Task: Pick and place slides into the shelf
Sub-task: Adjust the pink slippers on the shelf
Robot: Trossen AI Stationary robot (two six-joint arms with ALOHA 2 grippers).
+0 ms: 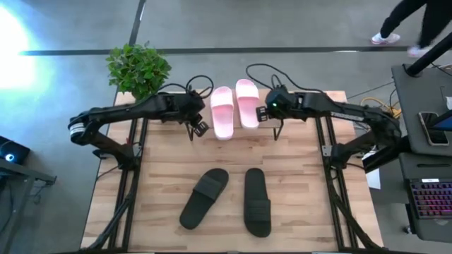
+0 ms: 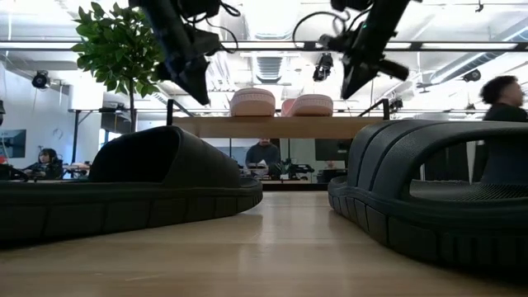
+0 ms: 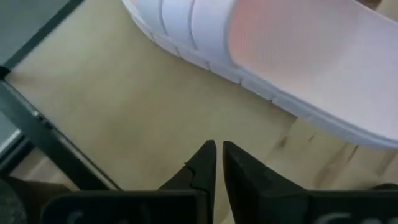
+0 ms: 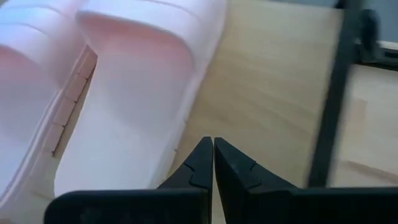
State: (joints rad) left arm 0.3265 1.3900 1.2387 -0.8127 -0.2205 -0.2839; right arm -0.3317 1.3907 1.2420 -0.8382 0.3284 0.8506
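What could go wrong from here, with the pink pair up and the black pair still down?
1. Both jaws are shut and empty right beside the pink slides on the shelf: the left gripper and right gripper could nudge one as they pull away.
2. The black slides lie splayed, the left one angled, so a grasp may land off-centre.
3. The pink pair fills the shelf's middle, so the black pair may not fit without bumping it.

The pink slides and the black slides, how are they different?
The pink slides sit up on the shelf; the black slides lie down on the table. The pink pair lies close together but slightly staggered; the black pair lies apart, with one black slide angled. The pink pair looks a bit smaller than the black pair. Both pairs are open-toed with one wide strap.
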